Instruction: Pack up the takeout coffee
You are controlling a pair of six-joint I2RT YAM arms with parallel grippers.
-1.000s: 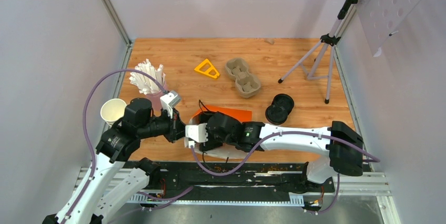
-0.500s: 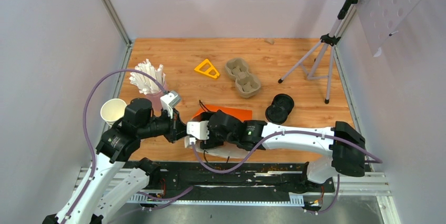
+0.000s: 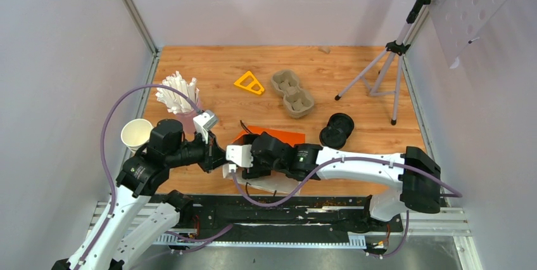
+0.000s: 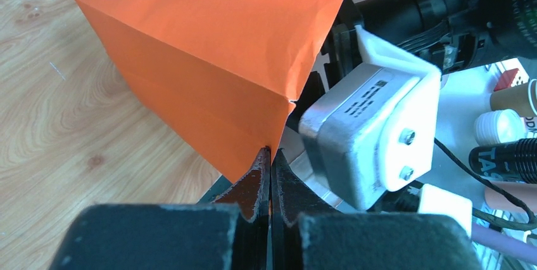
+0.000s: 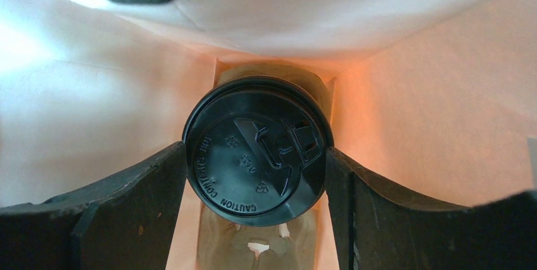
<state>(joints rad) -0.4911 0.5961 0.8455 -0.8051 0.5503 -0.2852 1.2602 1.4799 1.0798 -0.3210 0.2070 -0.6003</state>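
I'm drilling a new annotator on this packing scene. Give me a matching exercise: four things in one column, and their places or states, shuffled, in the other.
Things
1. orange bag
2. lidded cup
3. pulp carrier
4. lidless cup

Places or states
A. beside the white straws, at the left edge of the table
B. held in the right gripper, inside the bag
C. edge pinched in the left gripper
D. far on the table, wells empty

Pairs: 1-C, 2-B, 3-D, 4-A

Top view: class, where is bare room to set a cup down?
The table is bare between the cup carrier and the tripod, and behind the yellow triangle. Crowded: the near middle, around the orange bag.
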